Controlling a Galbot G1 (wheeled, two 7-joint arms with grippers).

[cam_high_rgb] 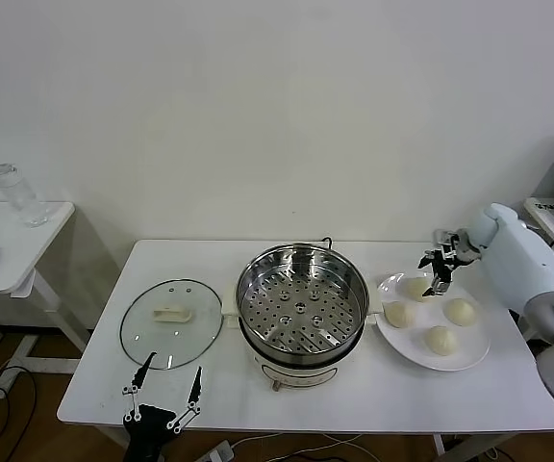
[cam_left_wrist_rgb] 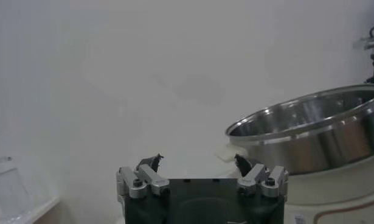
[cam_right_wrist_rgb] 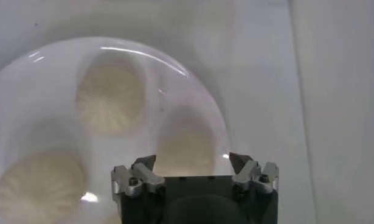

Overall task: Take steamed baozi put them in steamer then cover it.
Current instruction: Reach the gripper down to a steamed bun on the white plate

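Baozi come last in my sizing of the scene, so I start with the long white table (cam_high_rgb: 469,404) and work down. At its centre stands the large round stainless-steel steamer (cam_high_rgb: 302,306) on its white electric base, its perforated tray bare. To its left the round clear glass cover (cam_high_rgb: 171,323) with the cream oblong handle lies flat on the table. To the steamer's right sits the flat white plate (cam_high_rgb: 465,358), and on it the four small cream-white dome-shaped steamed baozi (cam_high_rgb: 440,339), none yet moved.

My right gripper (cam_high_rgb: 440,269) hangs over the plate's far edge, jaws spread and empty, directly above the rearmost bun (cam_right_wrist_rgb: 185,149). My left gripper (cam_high_rgb: 165,393) waits at the table's near edge, just in front of the cover, jaws also spread.

I judge the step in hand to be the first pick. To do it well I should descend straight, centre the bun between the fingers, and close gently. Soft dough will likely dent or tear under a hard squeeze, and a skewed approach could nudge the neighbouring buns.
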